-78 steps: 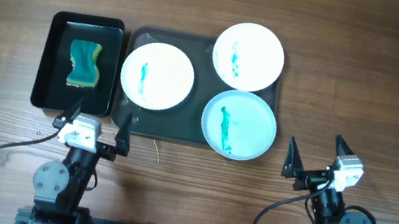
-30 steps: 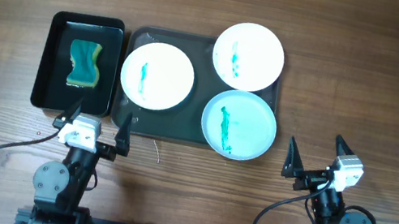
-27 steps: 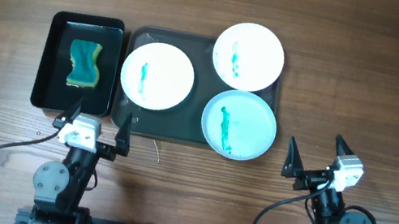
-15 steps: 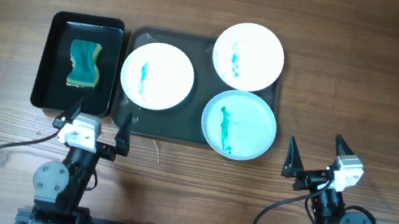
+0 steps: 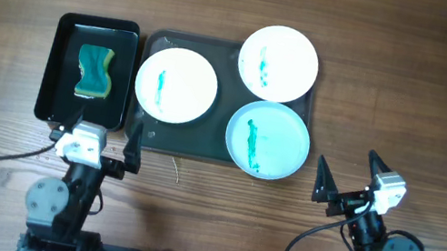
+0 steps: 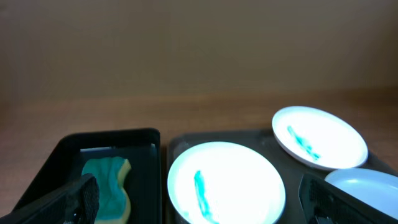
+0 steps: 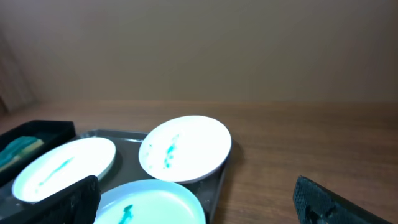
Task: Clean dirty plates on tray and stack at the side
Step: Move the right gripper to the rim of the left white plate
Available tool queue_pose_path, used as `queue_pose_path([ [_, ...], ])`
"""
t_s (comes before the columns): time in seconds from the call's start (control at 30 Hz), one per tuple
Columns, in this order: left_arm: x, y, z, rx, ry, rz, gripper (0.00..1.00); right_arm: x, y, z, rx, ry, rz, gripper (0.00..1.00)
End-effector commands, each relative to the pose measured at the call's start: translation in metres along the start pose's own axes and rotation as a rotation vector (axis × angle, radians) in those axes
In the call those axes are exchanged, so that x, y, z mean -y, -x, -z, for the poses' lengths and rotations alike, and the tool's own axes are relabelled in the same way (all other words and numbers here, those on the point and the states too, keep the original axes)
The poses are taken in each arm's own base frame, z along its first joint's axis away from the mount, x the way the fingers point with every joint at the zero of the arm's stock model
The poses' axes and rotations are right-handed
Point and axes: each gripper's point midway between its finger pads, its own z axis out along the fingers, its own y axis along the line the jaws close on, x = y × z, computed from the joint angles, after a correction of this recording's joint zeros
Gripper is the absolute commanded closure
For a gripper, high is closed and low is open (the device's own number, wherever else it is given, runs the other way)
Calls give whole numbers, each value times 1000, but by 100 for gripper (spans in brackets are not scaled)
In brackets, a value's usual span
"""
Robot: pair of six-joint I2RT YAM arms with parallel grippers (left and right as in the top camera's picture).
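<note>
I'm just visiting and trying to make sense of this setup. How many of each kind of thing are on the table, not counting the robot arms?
White plates: 2
Pale blue plate: 1
Tray: 1
Black tub: 1
Sponge: 1
Total: 6

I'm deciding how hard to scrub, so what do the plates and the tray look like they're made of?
The plates look like glazed ceramic or hard plastic, smooth and glossy: they glare under the light. The tray looks like dark moulded plastic, semi-gloss: rounded corners, soft sheen. Neither is certain.
</note>
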Motion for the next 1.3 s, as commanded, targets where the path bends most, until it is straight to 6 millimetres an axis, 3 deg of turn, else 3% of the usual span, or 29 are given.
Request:
queue_pose_path([
  [0.0, -3, 23, 1, -48, 19, 10, 0, -13, 35, 1, -5, 46, -13, 0],
  [0.13, -3, 41, -2, -131, 20, 27, 0, -17, 50, -8, -112, 62, -2, 0],
  [0.33, -4, 44, -9, -338, 27, 51, 0, -13, 68, -34, -317, 42, -44, 0],
  [0.63, -6, 45, -28, -667, 44, 116, 0, -13, 70, -68, -653, 45, -145, 0],
  [0.83, 5, 48, -45, -913, 13, 248, 0, -17, 67, -75, -864, 57, -223, 0],
  [1.1, 19, 41, -68, -980, -73, 306, 0, -16, 68, -94, -862, 29, -325, 0],
  [1.27, 21, 37, -69, -997, -80, 313, 0, -22, 65, -101, -864, 79, -332, 0],
])
